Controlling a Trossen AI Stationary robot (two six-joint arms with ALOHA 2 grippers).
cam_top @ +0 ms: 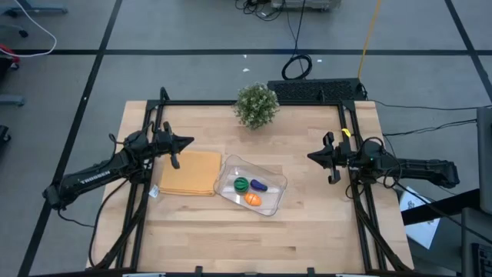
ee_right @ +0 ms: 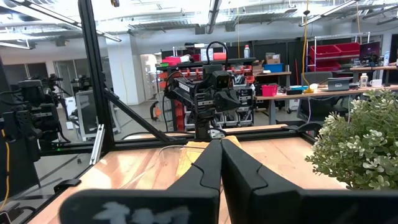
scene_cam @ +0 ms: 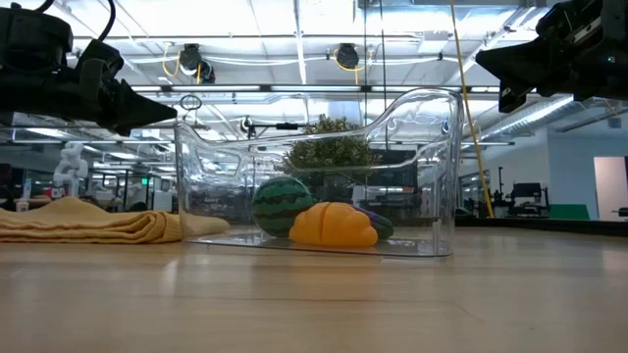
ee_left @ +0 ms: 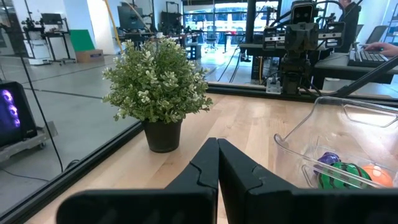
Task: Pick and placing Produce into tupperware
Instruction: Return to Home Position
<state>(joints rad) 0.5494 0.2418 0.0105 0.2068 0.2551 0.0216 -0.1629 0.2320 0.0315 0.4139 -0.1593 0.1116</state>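
In the tupperware (cam_top: 227, 175), green piece (cam_top: 241, 185), purple piece (cam_top: 259, 185), orange piece (cam_top: 253, 200) lying together, left end effector (cam_top: 187, 141) and right end effector (cam_top: 313, 156) hovering at either side — both closed, empty

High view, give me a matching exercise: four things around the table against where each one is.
1 potted plant
2 tan mat
3 orange piece
4 right gripper

A inside the tupperware
B at the far edge of the table
C lying flat beside the tupperware
D over the table's right side, shut

Pairs: 1-B, 2-C, 3-A, 4-D
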